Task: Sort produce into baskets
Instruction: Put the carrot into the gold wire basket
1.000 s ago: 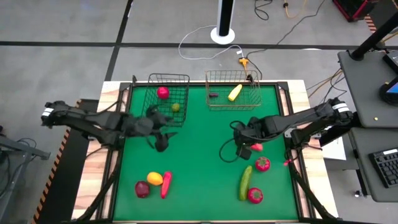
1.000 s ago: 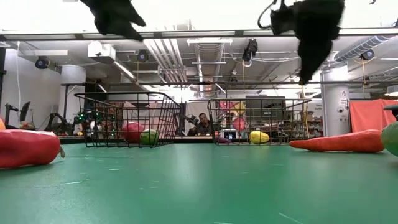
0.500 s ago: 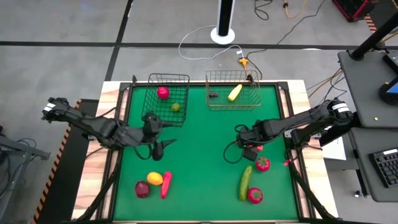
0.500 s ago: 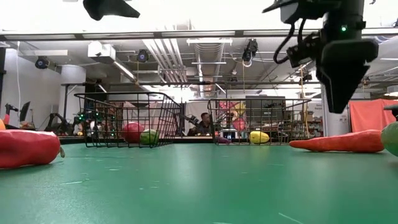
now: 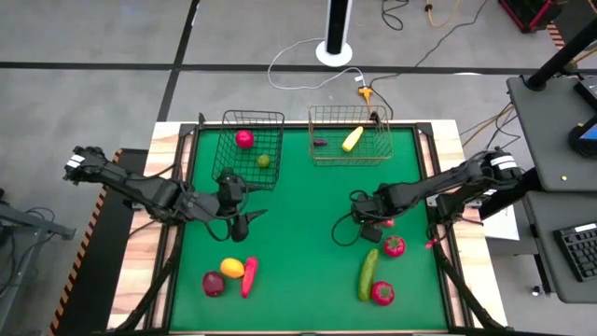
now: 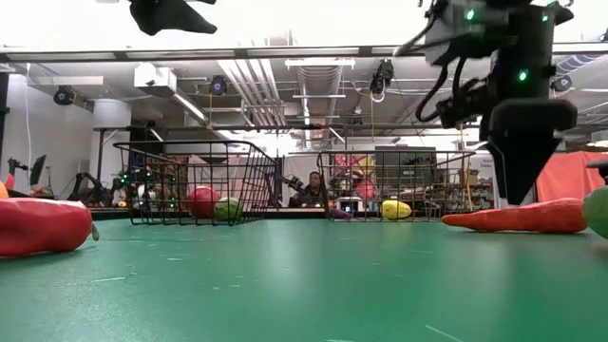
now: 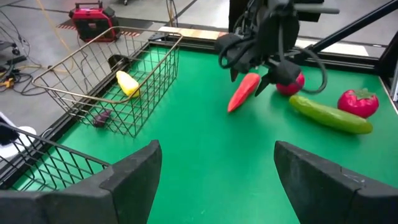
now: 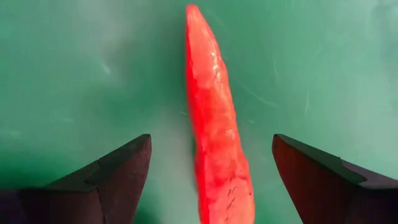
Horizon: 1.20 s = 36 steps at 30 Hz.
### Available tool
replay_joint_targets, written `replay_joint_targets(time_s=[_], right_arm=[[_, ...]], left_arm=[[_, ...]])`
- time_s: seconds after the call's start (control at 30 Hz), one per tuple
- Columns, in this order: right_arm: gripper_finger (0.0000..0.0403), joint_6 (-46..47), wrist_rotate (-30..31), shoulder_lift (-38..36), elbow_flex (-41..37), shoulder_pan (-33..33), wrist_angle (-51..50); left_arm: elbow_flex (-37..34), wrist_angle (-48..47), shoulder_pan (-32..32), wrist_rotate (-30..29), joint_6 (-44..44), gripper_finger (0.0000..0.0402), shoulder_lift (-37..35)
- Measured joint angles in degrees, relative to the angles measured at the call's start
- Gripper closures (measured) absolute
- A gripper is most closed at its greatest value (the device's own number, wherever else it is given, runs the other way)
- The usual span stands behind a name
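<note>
Fingers spread wide on right gripper (image 8: pixel 208 168), straddling red carrot (image 8: pixel 214 124) at frame centre, nothing held
Left gripper (image 5: pixel 244 222) open, empty, left of centre; carrot lies on green mat (image 5: pixel 298 233)

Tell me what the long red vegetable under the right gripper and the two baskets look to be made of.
Long red vegetable: probably moulded plastic or rubber, with a slightly glossy, dimpled skin.
Dark basket: thin wire mesh, black, likely coated.
Lighter basket: similar wire mesh, bare metallic look.
The right gripper, open, is directly above the vegetable.
</note>
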Motion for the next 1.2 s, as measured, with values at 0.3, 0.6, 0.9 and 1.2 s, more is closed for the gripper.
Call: replay_joint_targets(time_s=[0.3,0.6,0.9,1.2], right_arm=[[0.0078,-3.15,-0.08,6.95,1.91,-1.17,0.19],[0.0091,-4.1,-0.99,10.5,2.67,-1.52,0.47],[0.0212,-5.61,-1.77,9.88,2.97,-1.51,1.7],[0.033,-9.23,-1.59,9.78,2.99,-1.54,3.49]], left_arm=[[-0.02,-0.01,0.0,0.0,0.0,0.0112,0.0],[-0.09,0.21,0.0,0.0,-0.34,0.0112,0.73],[-0.09,2.79,0.0,-0.02,-0.66,0.0112,3.91],[2.27,5.66,0.0,0.0,-0.86,0.0112,6.28]])
